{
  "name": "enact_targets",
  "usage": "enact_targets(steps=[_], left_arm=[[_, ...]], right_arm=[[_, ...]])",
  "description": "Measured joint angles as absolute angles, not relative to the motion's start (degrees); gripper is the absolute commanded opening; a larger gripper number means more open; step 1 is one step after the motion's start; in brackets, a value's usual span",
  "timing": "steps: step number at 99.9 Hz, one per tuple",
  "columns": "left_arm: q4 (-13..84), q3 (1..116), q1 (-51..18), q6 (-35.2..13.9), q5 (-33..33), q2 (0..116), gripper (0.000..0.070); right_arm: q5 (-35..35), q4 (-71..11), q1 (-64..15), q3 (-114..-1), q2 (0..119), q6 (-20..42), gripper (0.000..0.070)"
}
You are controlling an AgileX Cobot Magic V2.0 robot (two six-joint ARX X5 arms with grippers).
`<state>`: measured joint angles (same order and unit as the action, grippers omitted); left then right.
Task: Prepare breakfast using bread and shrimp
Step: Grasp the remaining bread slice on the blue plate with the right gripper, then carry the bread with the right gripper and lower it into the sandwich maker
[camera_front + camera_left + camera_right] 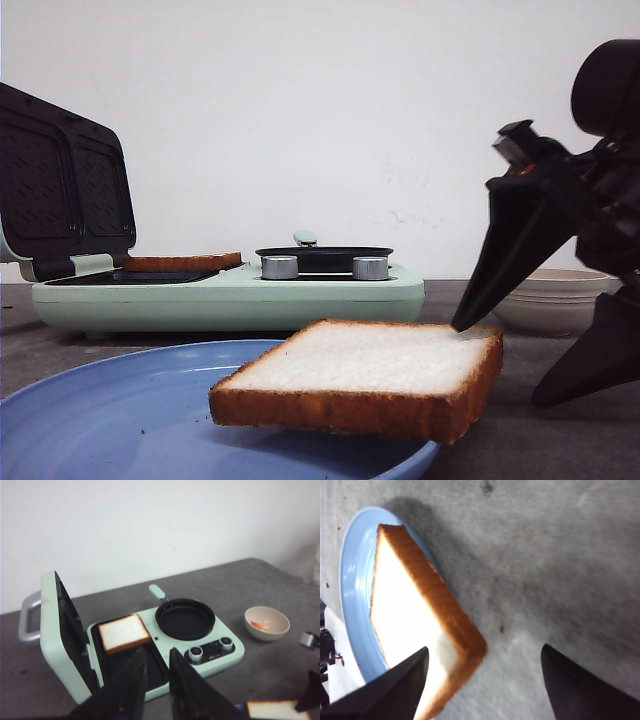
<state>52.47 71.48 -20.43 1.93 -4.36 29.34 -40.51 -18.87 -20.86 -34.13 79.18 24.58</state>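
In the front view, one slice of bread [365, 378] lies on the rim of a blue plate [120, 415] and overhangs its right edge. The right claw [505, 365] stands wide apart: one dark finger points down at the slice's far right corner, the other is low beside the plate, on the gray counter [560, 440]. Behind, a mint green breakfast maker [230, 295] has its lid [65, 190] raised, and a second slice [183, 262] lies in its left tray. A black pan [325, 258] sits on its right side, with two silver knobs [280, 267] in front. A white bowl [555, 300] stands behind the right claw, partly hidden by it.

In the left wrist view, the left claw [156, 680] hangs above the breakfast maker with only a narrow gap between its fingers, holding nothing. The slice in the tray fills the rear compartment; the front compartment is partly hidden behind the fingers. The shrimp [260, 625] lies in the white bowl, well apart from the machine.

In the right wrist view, the slice lies half on the plate and half over the counter, one corner between the spread fingers, with one finger [395, 690] in front of its face.
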Motion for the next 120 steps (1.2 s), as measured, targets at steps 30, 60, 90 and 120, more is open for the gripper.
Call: enact_targets(steps=[30,60,90,120], left_arm=[[52.5,71.5,-21.2,1.9,-4.4,29.3,0.0002],[52.5,71.5,-21.8,2.0,-4.4,29.3,0.0003],[52.5,71.5,-22.0,2.0,-4.4,29.3,0.0003],[52.5,71.5,-22.0,2.0,-4.4,29.3,0.0003]], right_arm=[[-41.5,-13.0,-23.2,-34.3,80.6,26.1,0.0],[-40.4,-15.4,-23.6,-43.9,77.1,26.9,0.0],[-40.5,-16.5,-24.3,-64.7,79.3,27.3,0.0],[-44.3,-23.3,-25.0,-86.7,100.1,25.6,0.0]])
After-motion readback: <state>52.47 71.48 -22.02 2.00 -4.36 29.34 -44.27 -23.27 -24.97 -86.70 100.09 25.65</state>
